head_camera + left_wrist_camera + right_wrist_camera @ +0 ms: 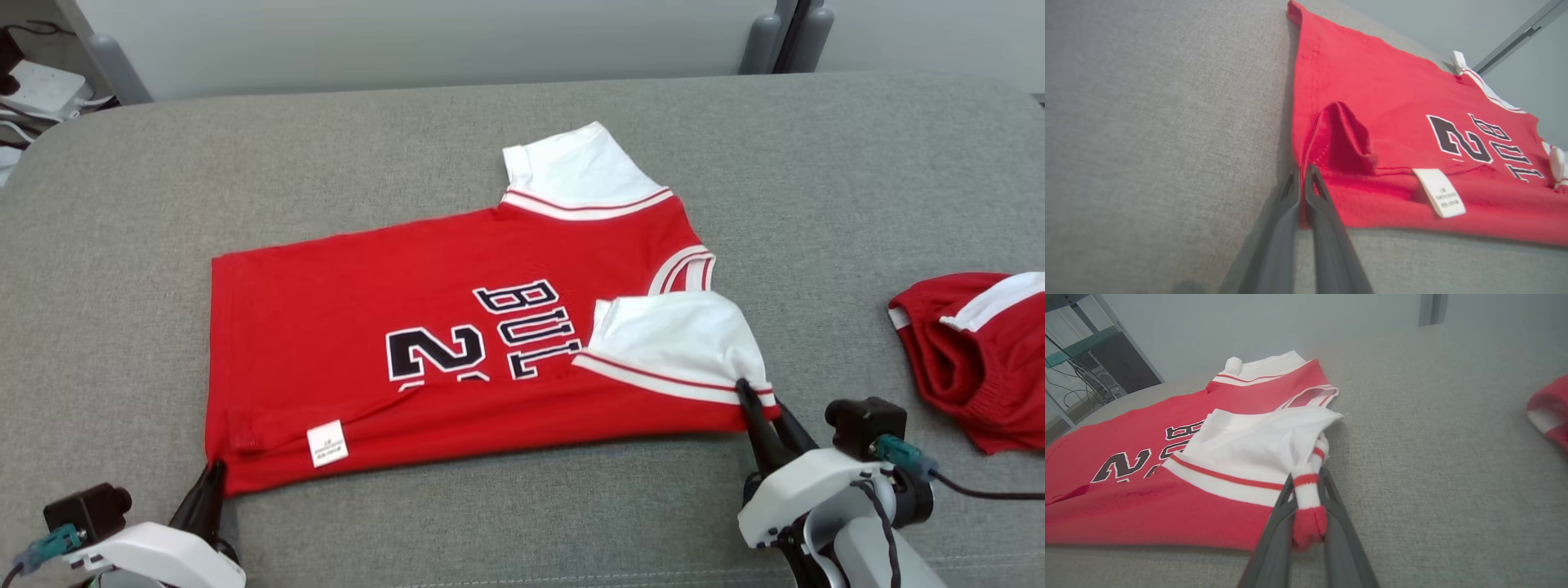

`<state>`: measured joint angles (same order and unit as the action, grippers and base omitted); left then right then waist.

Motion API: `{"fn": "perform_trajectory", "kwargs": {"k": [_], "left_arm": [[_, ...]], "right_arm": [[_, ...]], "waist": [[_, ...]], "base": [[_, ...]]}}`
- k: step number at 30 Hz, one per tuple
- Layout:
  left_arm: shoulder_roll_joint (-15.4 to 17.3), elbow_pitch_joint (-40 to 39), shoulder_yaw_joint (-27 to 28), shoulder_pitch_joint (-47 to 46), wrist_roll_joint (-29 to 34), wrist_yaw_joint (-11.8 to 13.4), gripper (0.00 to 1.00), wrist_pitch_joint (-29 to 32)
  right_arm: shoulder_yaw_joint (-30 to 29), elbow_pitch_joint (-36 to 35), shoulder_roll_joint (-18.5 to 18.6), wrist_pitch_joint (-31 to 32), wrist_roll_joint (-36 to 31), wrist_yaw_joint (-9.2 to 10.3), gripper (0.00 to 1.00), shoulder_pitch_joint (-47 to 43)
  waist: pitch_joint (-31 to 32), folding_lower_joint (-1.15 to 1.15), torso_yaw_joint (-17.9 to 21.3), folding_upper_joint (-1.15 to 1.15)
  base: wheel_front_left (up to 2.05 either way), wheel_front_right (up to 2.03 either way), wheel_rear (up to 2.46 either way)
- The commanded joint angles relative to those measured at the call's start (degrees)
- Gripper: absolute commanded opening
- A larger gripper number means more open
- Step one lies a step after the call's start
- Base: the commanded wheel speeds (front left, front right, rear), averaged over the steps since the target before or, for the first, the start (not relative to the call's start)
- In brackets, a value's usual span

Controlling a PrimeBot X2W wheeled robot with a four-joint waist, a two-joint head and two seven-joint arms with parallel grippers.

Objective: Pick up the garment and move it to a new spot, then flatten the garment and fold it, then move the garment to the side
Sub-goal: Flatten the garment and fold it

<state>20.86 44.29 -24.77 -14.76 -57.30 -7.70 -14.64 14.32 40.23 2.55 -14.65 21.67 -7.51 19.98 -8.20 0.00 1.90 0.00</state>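
Head view takes in the whole garment [343,327]: a red jersey with white sleeves, lying across the middle of the grey tabletop [122,245]. Its near edge is folded over, half covering the black number. A second red-and-white piece [971,359] lies well apart at the right. Left wrist view shows the left gripper [1302,173] with fingers pressed together on the hem corner, just beside a puckered fold and a white label [1439,192]. Right wrist view shows the right gripper [1306,490] with fingers clamped on the bunched, striped sleeve band.
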Motion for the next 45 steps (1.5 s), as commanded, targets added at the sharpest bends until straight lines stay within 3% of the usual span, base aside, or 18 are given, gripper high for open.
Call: {"fn": "perform_trajectory", "kwargs": {"k": [1, 12, 23, 24, 25, 26, 31, 37, 45], "left_arm": [[2.5, 0.3, 2.6, -0.7, 0.5, 0.2, 0.0, -0.4], [0.1, 6.3, 7.6, 0.9, 8.0, 0.2, 0.0, -0.4], [-1.4, 7.4, 13.3, 1.4, 14.9, 0.2, 0.0, -0.4], [-1.5, 7.8, 13.4, 1.4, 15.0, 0.2, 0.11, -0.4], [-1.7, 8.5, 13.4, 1.4, 15.2, 0.2, 0.39, -0.4], [-1.9, 9.4, 13.4, 1.2, 15.3, 0.2, 1.0, -0.4], [-1.5, 9.4, 14.9, 0.2, 18.4, 0.3, 1.0, -0.4], [-0.7, -0.2, 19.7, -1.0, 25.5, 0.4, 1.0, -0.4], [0.9, -6.0, 18.7, -6.2, 28.8, 0.2, 1.0, -0.4]], "right_arm": [[1.2, -0.6, 0.3, -0.3, 0.5, 0.02, 0.0, -0.4], [3.7, 0.0, 0.3, -0.3, 1.0, 0.02, 0.0, -4.7], [5.6, 0.3, 0.3, -0.1, 2.1, 0.02, 0.02, -6.1], [5.4, 0.5, 0.3, -0.1, 2.0, 0.02, 0.4, -6.0], [5.2, 0.6, 0.3, -0.2, 1.8, 0.02, 0.95, -5.8], [4.9, 0.5, 0.3, -0.2, 1.9, 0.02, 1.0, -5.6], [1.1, -0.8, 0.4, -0.3, -0.7, 0.02, 1.0, -4.1], [-6.1, -8.2, 0.3, -0.3, -8.4, 0.02, 1.0, -1.9], [-6.5, -14.3, 0.3, -0.3, -13.1, 0.02, 1.0, 4.7]], "waist": [[0.4, 0.0, 0.2, 0.0], [4.2, 0.0, 1.6, 0.0], [3.4, 0.0, 1.9, 0.0], [3.3, 0.0, 1.9, 0.0], [3.2, 0.0, 1.8, 0.0], [3.2, 0.0, 1.7, 0.0], [3.2, 0.0, 1.1, 0.0], [1.5, 0.0, 0.5, 0.0], [-3.6, 0.0, 0.9, 0.0]], "base": [[0.0, 0.0, 0.0], [0.0, 0.0, 0.0], [0.0, 0.0, 0.0], [0.0, 0.0, 0.0], [0.0, 0.0, 0.0], [0.0, 0.0, 0.0], [0.0, 0.0, 0.0], [0.0, 0.0, 0.0], [0.0, 0.0, 0.0]]}}
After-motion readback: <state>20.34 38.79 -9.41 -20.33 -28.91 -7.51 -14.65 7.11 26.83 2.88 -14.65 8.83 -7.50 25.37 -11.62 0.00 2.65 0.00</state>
